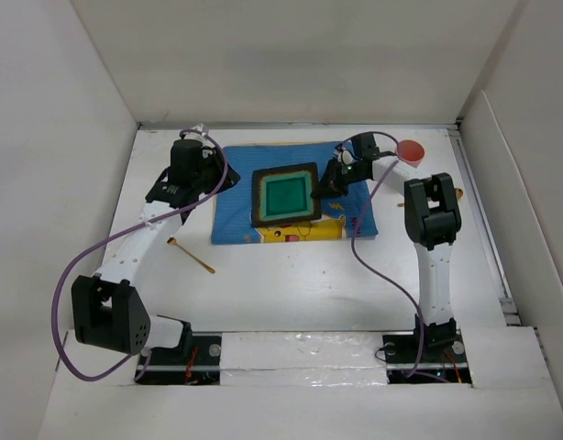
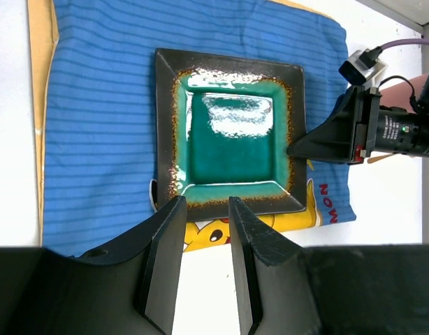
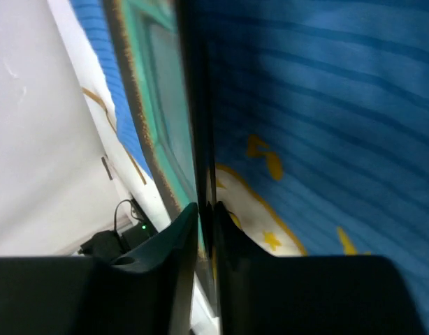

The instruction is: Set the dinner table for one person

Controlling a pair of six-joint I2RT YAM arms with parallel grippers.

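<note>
A square plate (image 1: 285,194) with a dark rim and a green glazed centre lies on the blue cartoon-print mat (image 1: 236,211), which is spread on the white dinner table (image 1: 291,293). My right gripper (image 1: 325,183) is shut on the plate's right rim. The right wrist view shows the rim (image 3: 193,105) edge-on between the closed fingers (image 3: 206,209). My left gripper (image 1: 219,179) hovers over the mat's left edge, open and empty. In the left wrist view its fingertips (image 2: 204,209) frame the plate's (image 2: 228,139) near rim without touching it, and the right gripper (image 2: 298,148) shows at the plate's right side.
A wooden utensil (image 1: 192,255) lies on the table left of the mat's front corner. A red round dish (image 1: 411,149) sits at the back right near the right arm. White walls enclose the table on three sides.
</note>
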